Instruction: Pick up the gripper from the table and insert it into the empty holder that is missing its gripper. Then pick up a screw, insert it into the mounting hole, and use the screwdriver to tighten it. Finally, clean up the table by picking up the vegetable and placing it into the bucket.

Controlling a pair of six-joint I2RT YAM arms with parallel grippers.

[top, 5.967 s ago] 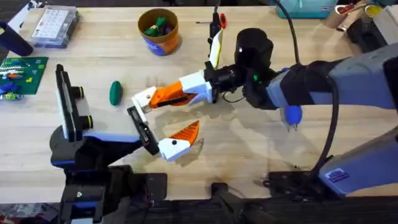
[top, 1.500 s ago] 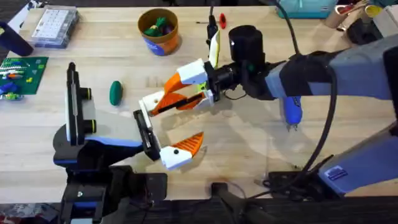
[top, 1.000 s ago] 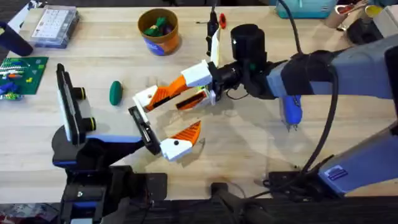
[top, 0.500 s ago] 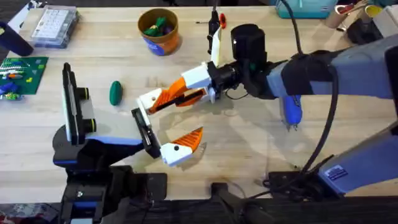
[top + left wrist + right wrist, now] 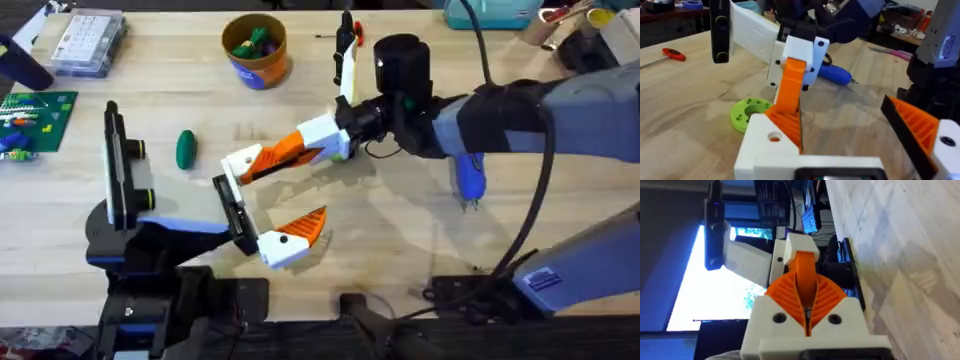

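Light wood table [image 5: 400, 250] | vegetable [image 5: 186, 149] lies left of centre, near side of bucket [image 5: 255, 48] at far edge | right gripper [image 5: 262, 160] pressed together mid-table | left gripper [image 5: 262, 205] spread wide, one finger meeting the right's tip.
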